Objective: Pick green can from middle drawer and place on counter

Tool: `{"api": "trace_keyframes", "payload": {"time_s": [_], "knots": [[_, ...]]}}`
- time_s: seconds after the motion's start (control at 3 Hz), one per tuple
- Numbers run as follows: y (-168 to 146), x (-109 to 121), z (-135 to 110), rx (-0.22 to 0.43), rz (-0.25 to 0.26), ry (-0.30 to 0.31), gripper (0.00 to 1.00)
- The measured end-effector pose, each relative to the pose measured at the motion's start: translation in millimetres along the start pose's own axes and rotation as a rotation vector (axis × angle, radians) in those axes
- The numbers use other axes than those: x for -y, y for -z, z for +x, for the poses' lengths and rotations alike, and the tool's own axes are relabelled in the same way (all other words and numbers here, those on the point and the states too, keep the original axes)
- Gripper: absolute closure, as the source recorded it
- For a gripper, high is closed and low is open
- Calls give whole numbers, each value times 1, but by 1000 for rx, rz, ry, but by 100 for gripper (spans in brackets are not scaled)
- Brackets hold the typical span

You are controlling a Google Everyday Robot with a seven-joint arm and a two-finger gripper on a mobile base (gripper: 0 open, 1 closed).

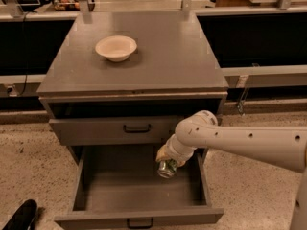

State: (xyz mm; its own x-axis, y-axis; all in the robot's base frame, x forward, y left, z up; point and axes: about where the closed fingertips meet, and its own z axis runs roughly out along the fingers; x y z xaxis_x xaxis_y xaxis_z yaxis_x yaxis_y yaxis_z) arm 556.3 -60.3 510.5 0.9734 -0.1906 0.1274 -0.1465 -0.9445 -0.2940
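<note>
Holding green can (167, 169) over open drawer (120, 191)
Gripper (168, 158), lower centre, clamped on it, clear of the walls, ready for the counter (168, 56).

We see the grey cabinet filling the middle of the frame, its counter (168, 56) bearing a cream bowl (116, 47) toward the upper left. Below a closed drawer front (96, 129), the middle drawer (120, 188) stands pulled out at the bottom centre. The white arm (244, 142) reaches in from the right edge, and its gripper (166, 162) hangs over the drawer's right rear part, clasping the green can (167, 170), which is tilted and lifted off the drawer floor. Speckled floor (29, 162) flanks the cabinet.
</note>
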Motion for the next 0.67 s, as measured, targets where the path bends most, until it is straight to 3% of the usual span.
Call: {"api": "trace_keyframes", "payload": {"time_s": [0.33, 0.67], "knots": [[61, 10, 20, 25, 72, -15, 100], [61, 10, 19, 25, 72, -15, 100]]}}
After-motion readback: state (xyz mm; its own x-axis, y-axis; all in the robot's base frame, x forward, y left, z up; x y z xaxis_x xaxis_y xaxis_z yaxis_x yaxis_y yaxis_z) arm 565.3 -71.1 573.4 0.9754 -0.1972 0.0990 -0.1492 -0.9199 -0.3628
